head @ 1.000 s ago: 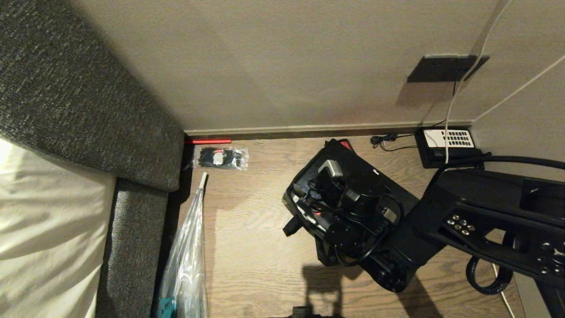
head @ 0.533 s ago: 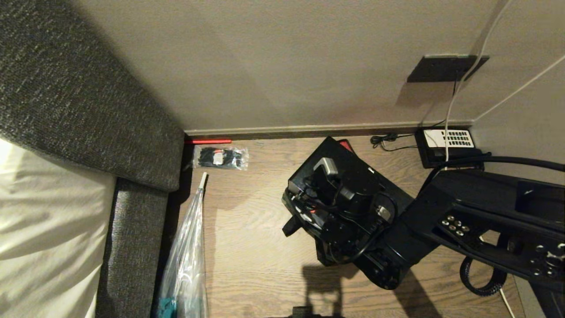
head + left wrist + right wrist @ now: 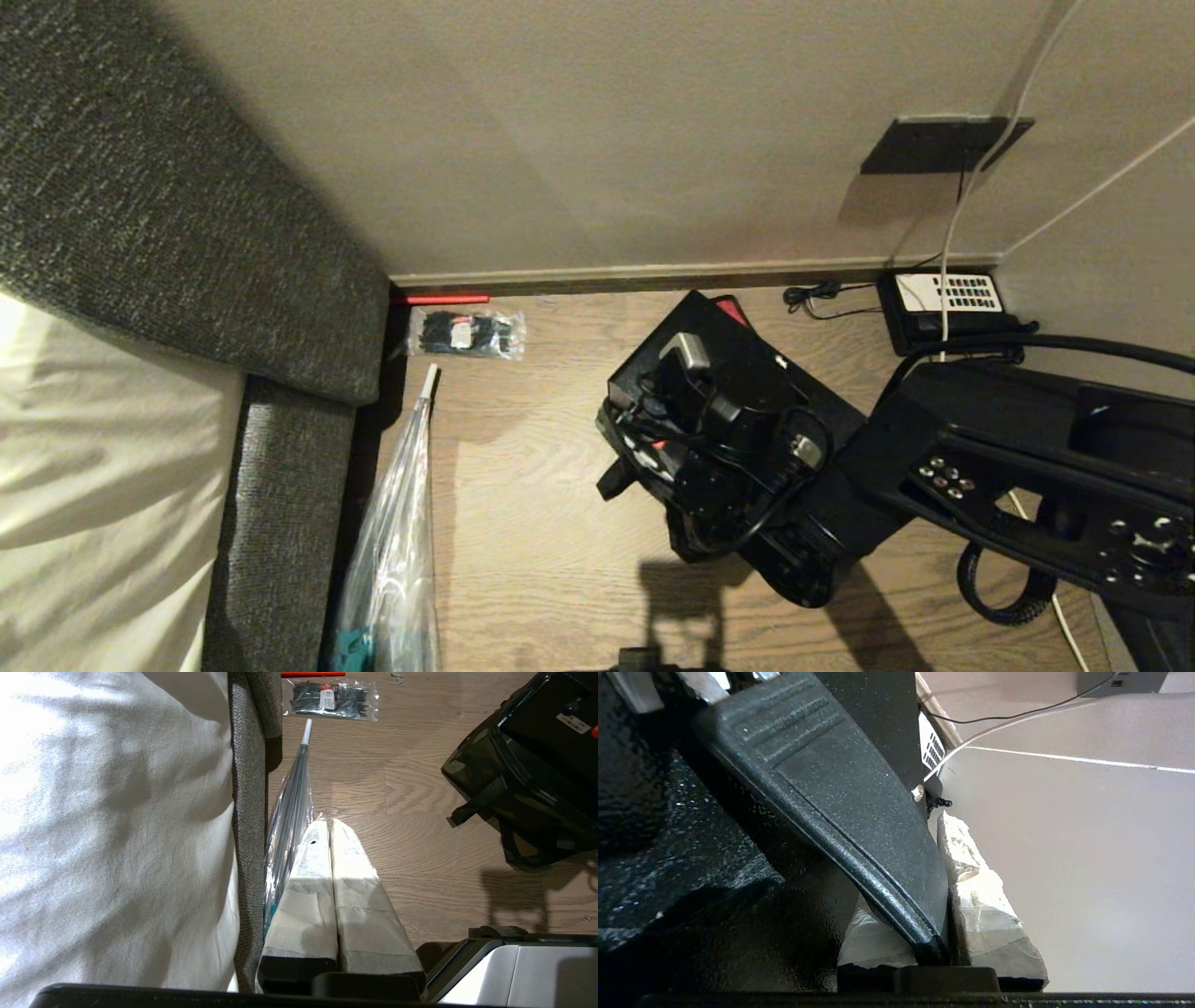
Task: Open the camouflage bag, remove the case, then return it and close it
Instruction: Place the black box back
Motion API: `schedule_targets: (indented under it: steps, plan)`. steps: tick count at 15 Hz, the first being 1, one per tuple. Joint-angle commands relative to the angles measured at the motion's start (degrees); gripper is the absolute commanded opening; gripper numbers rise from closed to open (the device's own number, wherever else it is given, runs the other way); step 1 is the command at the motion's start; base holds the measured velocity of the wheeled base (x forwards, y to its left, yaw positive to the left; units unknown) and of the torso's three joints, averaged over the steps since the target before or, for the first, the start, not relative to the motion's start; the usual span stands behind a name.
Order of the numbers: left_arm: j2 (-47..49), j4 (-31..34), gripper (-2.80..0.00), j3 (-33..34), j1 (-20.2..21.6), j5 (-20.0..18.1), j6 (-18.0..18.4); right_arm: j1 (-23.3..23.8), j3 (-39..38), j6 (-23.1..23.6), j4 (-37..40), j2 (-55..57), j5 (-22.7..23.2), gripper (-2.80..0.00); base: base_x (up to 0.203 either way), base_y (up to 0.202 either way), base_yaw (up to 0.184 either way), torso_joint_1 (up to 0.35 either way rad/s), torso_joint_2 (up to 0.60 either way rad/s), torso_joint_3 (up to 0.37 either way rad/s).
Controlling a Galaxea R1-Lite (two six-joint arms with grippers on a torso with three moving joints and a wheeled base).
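Right of centre in the head view, the right gripper (image 3: 920, 896) is clamped on the case (image 3: 738, 359) above the camouflage bag (image 3: 486, 765); the left gripper (image 3: 331, 828) rests pressed together.

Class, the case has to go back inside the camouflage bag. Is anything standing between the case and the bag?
Nothing visible does. The right gripper is shut on the case, which is held tilted right at the open top of the camouflage bag. The arm hides part of the opening in the head view.

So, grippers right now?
Left gripper: shut, empty, parked beside the bed.
Right gripper: shut on the case, over the camouflage bag.
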State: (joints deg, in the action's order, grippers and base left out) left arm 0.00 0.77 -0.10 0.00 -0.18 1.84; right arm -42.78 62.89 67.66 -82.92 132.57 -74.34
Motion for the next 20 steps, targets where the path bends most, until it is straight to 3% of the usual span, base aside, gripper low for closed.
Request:
schedule_targets:
  steps: [1, 7, 20]
  plan:
    - [0.0, 0.02, -2.8, 0.01, 0.08, 0.01, 0.0, -0.03, 1.78, 0.37, -0.46, 1.2, -0.37, -2.8, 0.0, 0.0, 0.0, 0.0, 0.0, 0.0]
    - [0.0, 0.02, -2.8, 0.01, 0.04, 0.01, 0.0, 0.06, 4.35, 0.28, -0.49, 3.31, -0.54, -2.8, 0.0, 0.0, 0.0, 0.0, 0.0, 0.0]
    - [0.0, 0.02, -2.8, 0.01, 0.08, 0.01, 0.0, -0.3, 0.64, 0.19, 1.76, -2.85, -1.17, -2.8, 0.0, 0.0, 0.0, 0.0, 0.0, 0.0]
